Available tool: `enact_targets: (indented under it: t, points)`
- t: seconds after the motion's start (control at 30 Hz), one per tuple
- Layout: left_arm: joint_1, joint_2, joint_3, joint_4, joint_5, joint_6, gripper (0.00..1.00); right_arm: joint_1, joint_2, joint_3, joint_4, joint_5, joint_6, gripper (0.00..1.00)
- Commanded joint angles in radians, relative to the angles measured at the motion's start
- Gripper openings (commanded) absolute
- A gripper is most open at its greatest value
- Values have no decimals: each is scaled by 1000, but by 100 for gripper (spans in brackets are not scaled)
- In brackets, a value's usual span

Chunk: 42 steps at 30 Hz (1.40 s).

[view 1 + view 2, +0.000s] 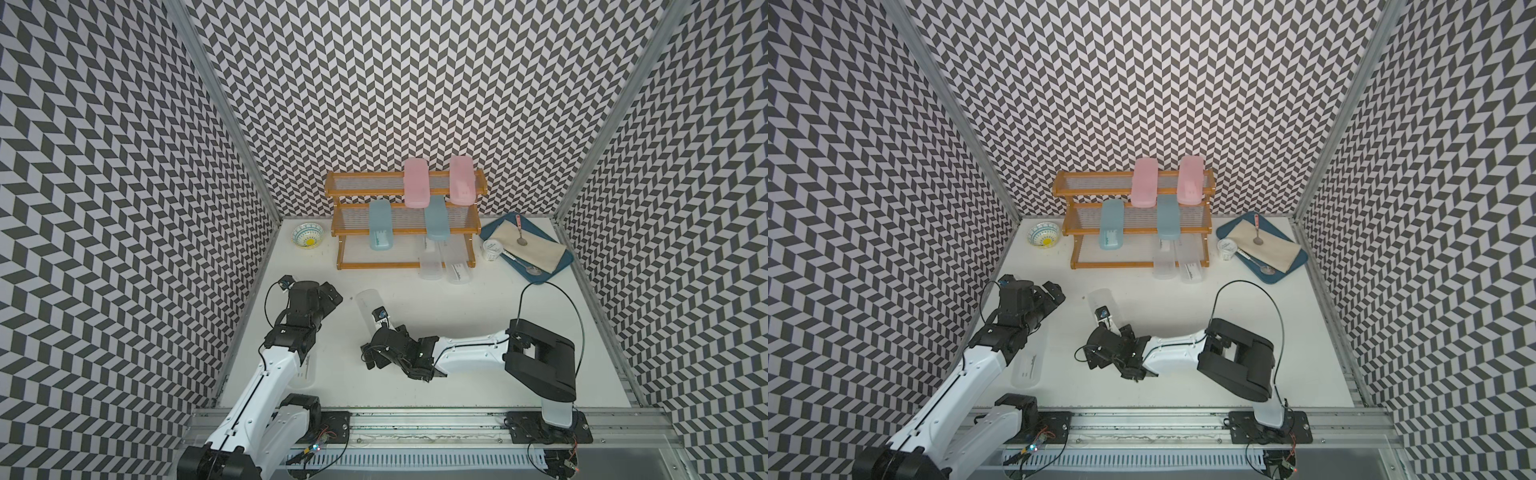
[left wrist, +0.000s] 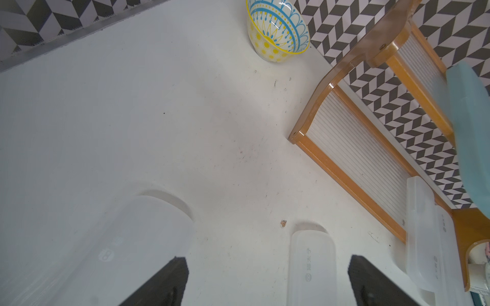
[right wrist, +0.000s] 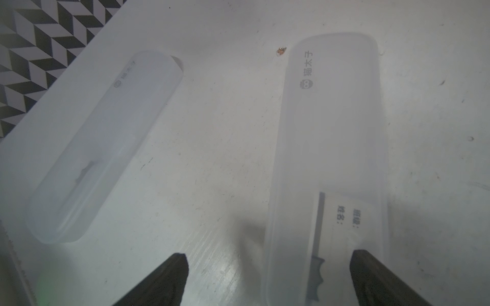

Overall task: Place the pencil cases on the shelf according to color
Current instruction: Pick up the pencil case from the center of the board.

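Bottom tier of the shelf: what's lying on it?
Two clear cases, side by side at the right end, jutting out forward. The blue case above hides one's back end.

Looks bright and even in both top views, soft shadows; foggy, maybe blurred, on the clear pencil case point(image 3: 328, 148).

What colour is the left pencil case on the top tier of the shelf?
That pencil case is pink, clearest in a top view.

Pink rounded plastic pencil cases point(image 1: 417, 183) topped an orange-brown wooden three-tier shelf point(image 1: 365, 193), light blue cases point(image 1: 380, 226) below, frosted clear cases point(image 1: 430, 259) lowest; two more clear cases point(image 1: 368, 302) lay on the white tabletop point(image 1: 457, 311).
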<state>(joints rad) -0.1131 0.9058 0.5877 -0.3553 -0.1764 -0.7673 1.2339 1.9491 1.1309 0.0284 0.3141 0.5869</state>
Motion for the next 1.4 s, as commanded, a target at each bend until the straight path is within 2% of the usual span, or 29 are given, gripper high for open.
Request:
enact_targets:
  t: [0.0, 0.13, 0.4, 0.5, 0.67, 0.9, 1.07, 1.13, 1.37]
  points:
    - [14, -2, -15, 26, 60, 18, 99, -4, 62, 13, -67, -12, 28, 100]
    - [14, -13, -47, 48, 91, 5, 100, -2, 70, -2, -76, 7, 53, 100]
    - [14, -30, -67, 56, 108, 3, 100, -2, -91, -155, -49, 95, 107, 99]
    - [15, -30, -69, 58, 112, 3, 100, -2, -124, -195, -8, 79, 75, 100]
    - [14, -34, -69, 55, 112, 3, 100, 1, -66, -163, 12, 4, 9, 100]
    - [15, -53, -69, 44, 98, 7, 100, 19, 10, -99, -14, 18, 1, 99]
    - [14, -51, -56, 44, 96, 5, 100, 30, 58, -56, -80, 73, 42, 100]
    - [15, -52, -52, 43, 90, 5, 100, 32, 69, -54, -95, 98, 69, 98]
    - [13, -57, -34, 28, 73, 20, 100, 37, 10, -132, -47, 160, 128, 79]
